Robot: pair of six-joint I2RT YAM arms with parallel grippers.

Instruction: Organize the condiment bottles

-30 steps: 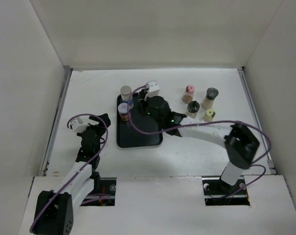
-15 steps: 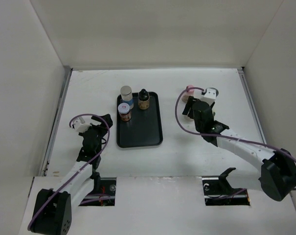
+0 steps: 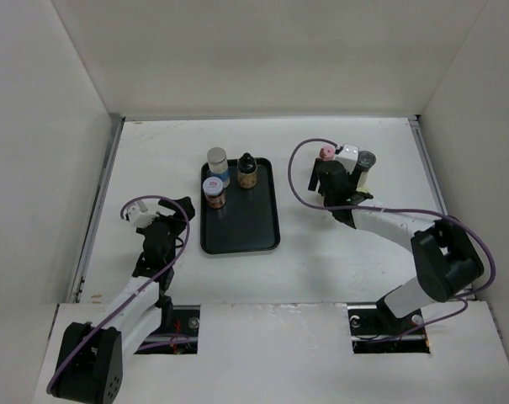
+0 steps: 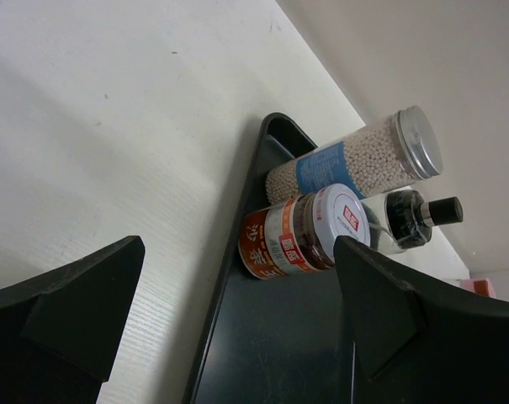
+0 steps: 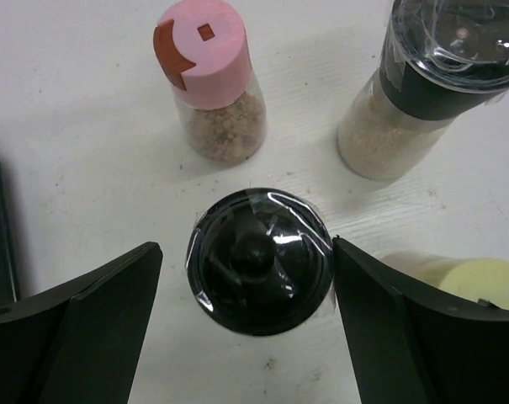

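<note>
On the black tray (image 3: 241,231) stand three condiment bottles: a silver-capped one (image 3: 217,160), a white-lidded jar (image 3: 212,190) and a black-capped one (image 3: 247,171). My right gripper (image 5: 246,249) is open and hangs straight over another black-capped bottle (image 5: 258,263), one finger on each side and nothing gripped. Around it are a pink-capped bottle (image 5: 210,80), a dark-grey-capped one (image 5: 422,93) and a cream cap (image 5: 473,282). My left gripper (image 4: 237,252) is open and empty, held above the table left of the tray and pointing at the jar (image 4: 300,231).
White walls enclose the table on three sides. In the top view my right arm (image 3: 389,223) stretches over the table's right part and hides the bottles beneath its gripper (image 3: 331,187). The pink cap (image 3: 326,154) shows beside it.
My right gripper left the black-capped bottle on the tray, swung right to the loose bottles and opened wide above one of them. The left arm stayed still.
</note>
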